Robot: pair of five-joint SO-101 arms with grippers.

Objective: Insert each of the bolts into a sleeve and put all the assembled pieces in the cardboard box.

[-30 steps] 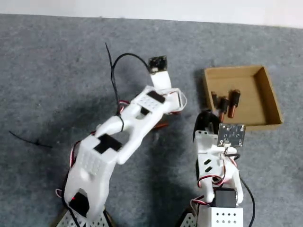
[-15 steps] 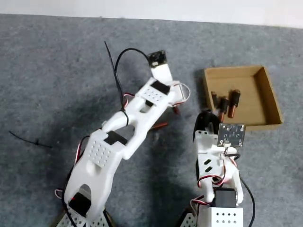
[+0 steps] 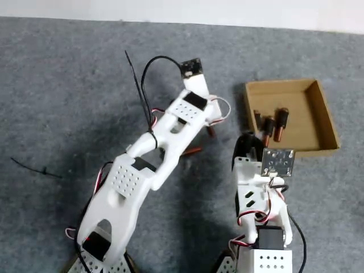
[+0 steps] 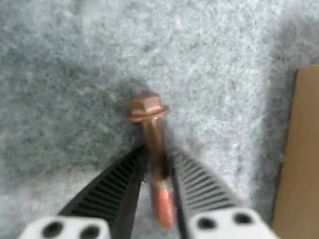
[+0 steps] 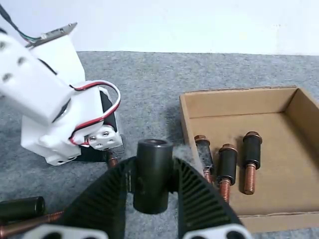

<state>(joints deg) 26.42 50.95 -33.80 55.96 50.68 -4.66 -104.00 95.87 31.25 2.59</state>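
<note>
The bolt [image 4: 151,130] has a blurred threaded tip inside the left pincer [image 4: 157,152]. A picture edge cuts off the cardboard box [image 4: 299,164]. The right pincer [image 5: 152,164] hides part of the sides of the sleeve [image 5: 153,149].

You have one cardboard box [image 5: 239,102] holding three assembled pieces [image 5: 228,167]. Loose, you have a gripped bolt [image 4: 152,137] and a lying bolt [image 3: 192,151], so two, and a gripped sleeve [image 5: 152,172] and a lying sleeve [image 5: 20,208], also two. There are two arms, a left arm [image 3: 142,170] and a right arm [image 3: 259,199].
</note>
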